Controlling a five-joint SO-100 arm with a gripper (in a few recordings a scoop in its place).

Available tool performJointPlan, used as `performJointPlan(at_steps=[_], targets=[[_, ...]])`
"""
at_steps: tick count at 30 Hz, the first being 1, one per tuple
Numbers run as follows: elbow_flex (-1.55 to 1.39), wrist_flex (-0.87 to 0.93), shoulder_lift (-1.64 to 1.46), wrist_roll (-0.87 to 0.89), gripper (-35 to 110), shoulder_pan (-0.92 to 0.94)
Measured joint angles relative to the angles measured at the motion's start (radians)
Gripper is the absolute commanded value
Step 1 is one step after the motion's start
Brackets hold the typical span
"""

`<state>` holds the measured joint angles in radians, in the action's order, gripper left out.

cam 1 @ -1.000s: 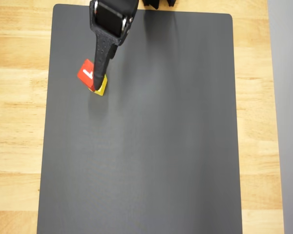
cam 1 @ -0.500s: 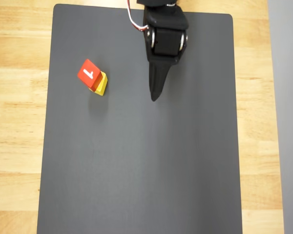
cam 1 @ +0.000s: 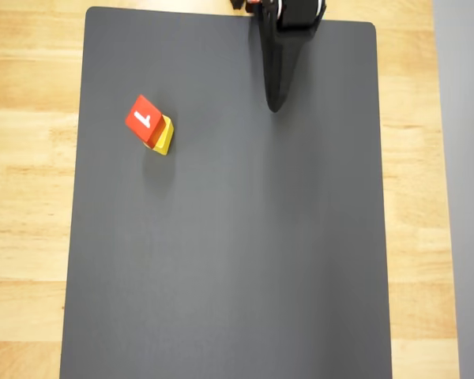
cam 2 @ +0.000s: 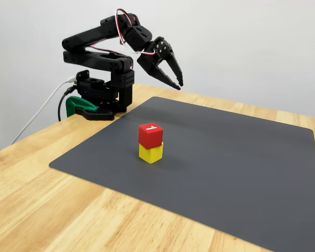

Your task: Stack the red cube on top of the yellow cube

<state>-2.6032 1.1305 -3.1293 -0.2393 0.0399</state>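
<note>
1. Red cube (cam 2: 150, 134): white "1" on top, resting on the yellow cube (cam 2: 151, 153), slightly offset and turned relative to it in the overhead view; the stack stands on the dark grey mat (cam 2: 241, 157)
2. Fingers (cam 2: 178, 84): slightly spread, holding nothing, raised in the air near the mat's far edge, well apart from the stack
3. Mat lies on the wooden counter (cam 2: 52, 210)
4. Arm base clamped at the counter's far corner by a green clamp (cam 2: 76, 106)
</note>
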Motion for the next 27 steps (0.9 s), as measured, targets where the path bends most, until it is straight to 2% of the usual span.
performJointPlan(at_steps=[17, 23, 27], targets=[[-0.052, -0.020, -0.012, 0.044, 0, -0.006], [-0.069, -0.020, -0.012, 0.034, 9, -0.026], [-0.069, -0.020, -0.012, 0.041, 7, -0.015]])
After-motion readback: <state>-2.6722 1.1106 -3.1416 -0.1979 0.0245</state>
